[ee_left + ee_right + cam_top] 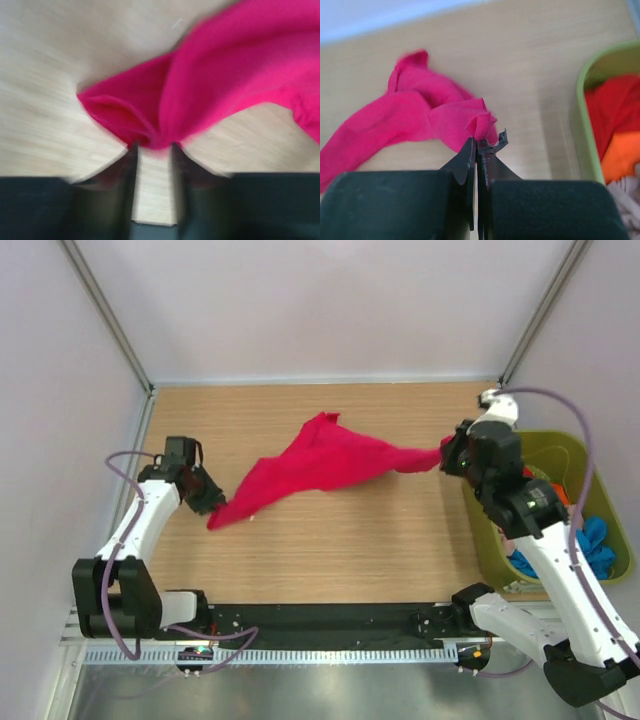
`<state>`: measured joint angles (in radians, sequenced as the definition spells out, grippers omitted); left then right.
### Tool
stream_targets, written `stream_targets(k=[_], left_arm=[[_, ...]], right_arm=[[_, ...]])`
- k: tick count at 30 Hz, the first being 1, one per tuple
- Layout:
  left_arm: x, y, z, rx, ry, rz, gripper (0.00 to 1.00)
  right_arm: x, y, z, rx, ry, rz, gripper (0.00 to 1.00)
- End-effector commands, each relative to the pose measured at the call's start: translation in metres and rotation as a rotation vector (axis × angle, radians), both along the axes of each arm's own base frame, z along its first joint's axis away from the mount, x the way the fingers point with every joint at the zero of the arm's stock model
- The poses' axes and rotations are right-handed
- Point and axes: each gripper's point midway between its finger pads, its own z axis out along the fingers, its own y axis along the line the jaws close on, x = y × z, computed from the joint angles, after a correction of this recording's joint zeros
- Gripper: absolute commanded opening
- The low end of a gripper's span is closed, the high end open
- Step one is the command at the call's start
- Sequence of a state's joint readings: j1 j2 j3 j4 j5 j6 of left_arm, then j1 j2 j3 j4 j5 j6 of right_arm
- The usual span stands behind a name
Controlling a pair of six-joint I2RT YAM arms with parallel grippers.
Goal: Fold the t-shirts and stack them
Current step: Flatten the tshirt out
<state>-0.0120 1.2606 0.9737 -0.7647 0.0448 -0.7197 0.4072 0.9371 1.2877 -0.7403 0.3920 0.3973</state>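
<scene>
The crimson-red t-shirt point(320, 462) hangs stretched over the table between both grippers. My right gripper point(447, 453) is shut on one bunched end of it; in the right wrist view the jaws are pressed together on a fold of the shirt point(481, 125). My left gripper point(210, 504) holds the other end low over the table at the left; in the blurred left wrist view the shirt point(210, 85) gathers between the narrowly spaced fingertips point(134, 150). An orange-red t-shirt point(622, 155), a beige-pink one point(627, 200) and a blue one point(598, 540) lie in the tub.
The olive-green tub point(560, 445) stands at the table's right edge, next to my right arm; its rim point(581, 125) shows in the right wrist view. The wooden table point(330, 560) is walled at the back and sides. A black strip runs along its near edge.
</scene>
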Motion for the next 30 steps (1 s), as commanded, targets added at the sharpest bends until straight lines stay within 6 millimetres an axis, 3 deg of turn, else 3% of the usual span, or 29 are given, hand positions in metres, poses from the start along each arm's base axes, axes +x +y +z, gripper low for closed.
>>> stream_targets(k=[1,3,5,6,9,12,15,21,26,30], left_arm=[[-0.007,-0.015,-0.006,-0.085,-0.001,-0.016,0.41],[-0.008,-0.02,-0.011,-0.107,0.024,-0.039,0.57],[-0.003,-0.024,-0.006,-0.118,-0.001,-0.079,0.6],[0.01,-0.026,0.004,-0.123,-0.055,-0.101,0.63],[0.035,-0.034,0.025,-0.133,-0.132,-0.197,0.64],[0.066,-0.032,0.03,-0.079,-0.164,-0.273,0.64],[0.091,-0.03,0.022,-0.027,-0.165,-0.352,0.63],[0.138,-0.053,-0.006,-0.119,-0.156,-0.463,0.59],[0.149,-0.071,-0.037,-0.115,-0.111,-0.547,0.58],[0.148,-0.073,-0.062,-0.112,-0.057,-0.552,0.57]], right_arm=[[-0.018,0.018,-0.065,0.039,0.15,0.093,0.01],[-0.029,0.014,-0.093,0.027,0.219,0.088,0.01],[-0.034,0.011,-0.108,0.01,0.259,0.078,0.01],[-0.038,0.009,-0.116,0.007,0.276,0.074,0.01],[-0.04,0.013,-0.119,0.023,0.276,0.099,0.01],[-0.04,0.017,-0.115,0.038,0.253,0.12,0.01],[-0.038,0.022,-0.113,0.049,0.241,0.142,0.01],[-0.033,0.035,-0.115,0.082,0.234,0.191,0.01],[-0.026,0.039,-0.117,0.069,0.243,0.206,0.01],[-0.022,0.038,-0.118,0.059,0.24,0.199,0.01]])
